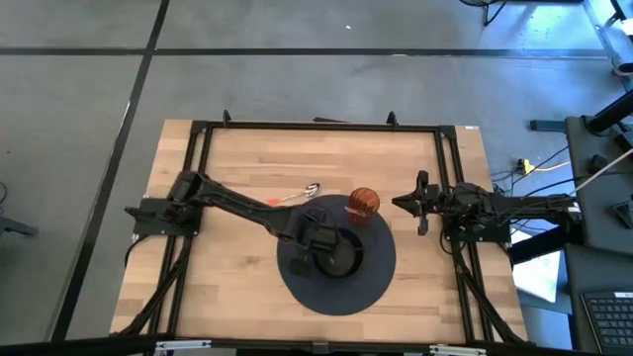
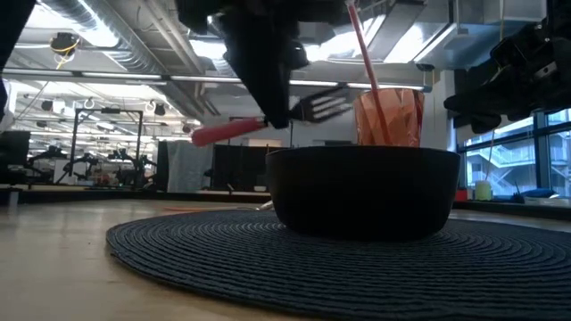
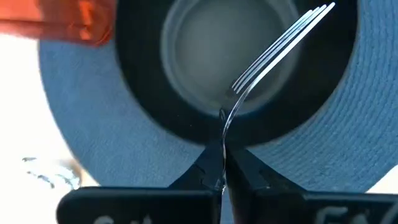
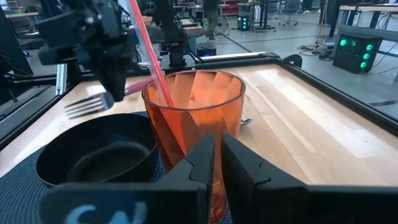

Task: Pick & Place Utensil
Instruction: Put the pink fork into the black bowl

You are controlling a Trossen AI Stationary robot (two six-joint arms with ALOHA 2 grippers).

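Observation:
My left gripper [image 2: 278, 116] hangs over the black bowl [image 1: 341, 259], shut on a fork with a red handle [image 2: 223, 132] and metal tines [image 3: 286, 43]. The bowl stands on the round dark placemat [image 1: 336, 295]. An orange cup [image 1: 363, 205] with a red straw [image 2: 361, 45] stands on the mat's far edge, behind the bowl. My right gripper [image 4: 217, 155] waits at the table's right side, shut. It points level at the cup and stands apart from it. My left gripper pinches the fork's thin metal neck [image 3: 224, 134] between its two fingers, between the tines and the red handle. The fingers come from above, pointing steeply down, and lie across the fork. The fork is lifted clear and lies about level, its tines over the bowl's hollow.
A spoon lies on the bare wood left of the cup, beyond the mat. A black frame rail [image 1: 316, 126] runs around the table. There is free wood on the left and near-right of the mat.

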